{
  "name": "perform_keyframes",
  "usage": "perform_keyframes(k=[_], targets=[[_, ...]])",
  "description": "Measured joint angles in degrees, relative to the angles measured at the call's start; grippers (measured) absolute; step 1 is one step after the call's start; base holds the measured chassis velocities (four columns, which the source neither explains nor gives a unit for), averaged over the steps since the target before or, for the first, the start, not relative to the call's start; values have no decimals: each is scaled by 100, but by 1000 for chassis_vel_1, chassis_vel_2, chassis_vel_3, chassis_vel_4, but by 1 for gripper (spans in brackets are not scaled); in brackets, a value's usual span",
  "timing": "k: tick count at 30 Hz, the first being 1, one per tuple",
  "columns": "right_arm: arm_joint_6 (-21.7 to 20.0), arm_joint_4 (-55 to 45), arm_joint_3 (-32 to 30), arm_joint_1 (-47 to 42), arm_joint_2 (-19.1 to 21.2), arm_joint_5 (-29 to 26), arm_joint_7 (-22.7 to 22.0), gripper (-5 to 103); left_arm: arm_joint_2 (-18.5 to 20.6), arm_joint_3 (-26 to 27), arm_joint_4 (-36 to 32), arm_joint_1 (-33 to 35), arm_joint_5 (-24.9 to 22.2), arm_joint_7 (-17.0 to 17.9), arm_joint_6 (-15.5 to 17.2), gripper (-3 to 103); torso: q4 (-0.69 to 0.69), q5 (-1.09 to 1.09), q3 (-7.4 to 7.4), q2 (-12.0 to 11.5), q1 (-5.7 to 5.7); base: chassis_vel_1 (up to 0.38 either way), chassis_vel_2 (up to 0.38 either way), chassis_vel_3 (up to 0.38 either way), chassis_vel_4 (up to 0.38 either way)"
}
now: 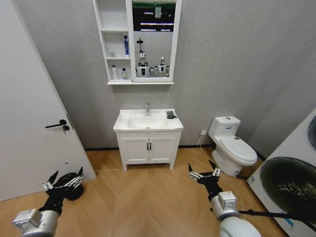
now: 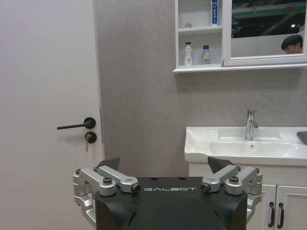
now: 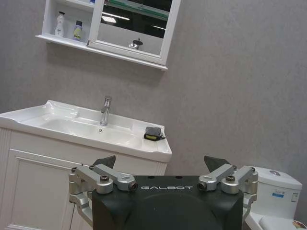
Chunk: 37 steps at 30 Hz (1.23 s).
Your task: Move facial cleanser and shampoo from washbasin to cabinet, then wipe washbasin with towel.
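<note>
The white washbasin (image 1: 123, 126) with its chrome tap (image 1: 147, 108) stands across the floor, far ahead of both grippers. The dark towel (image 1: 171, 114) lies on its right rim and shows as towel (image 3: 153, 133) in the right wrist view. Above hangs the cabinet (image 1: 104, 49) beside the mirror. A white bottle (image 2: 188, 54) and a smaller yellow-green bottle (image 2: 205, 54) stand in its lowest compartment, and a blue tube (image 2: 214, 12) stands one shelf up. I cannot tell which are the facial cleanser and shampoo. My left gripper (image 1: 66, 174) and right gripper (image 1: 201, 168) hang low, open and empty.
A white door (image 1: 29, 123) with a black handle stands at the left. The toilet (image 1: 232, 145) is right of the two-door vanity (image 1: 148, 149), and a washing machine (image 1: 291, 187) is at the near right. Wooden floor (image 1: 148, 202) lies open ahead.
</note>
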<state>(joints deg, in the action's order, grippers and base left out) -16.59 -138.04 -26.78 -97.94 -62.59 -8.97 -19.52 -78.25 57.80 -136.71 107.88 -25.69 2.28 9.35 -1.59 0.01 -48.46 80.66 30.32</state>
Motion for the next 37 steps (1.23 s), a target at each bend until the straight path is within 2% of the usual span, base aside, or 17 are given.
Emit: perform_keyframes(k=[37], targets=[[-49,-70,-28,-20,-72,46,-100,100,0,0,0,-1,0,0,0,100,0,0,0,0,0,-5,3,5,-6]])
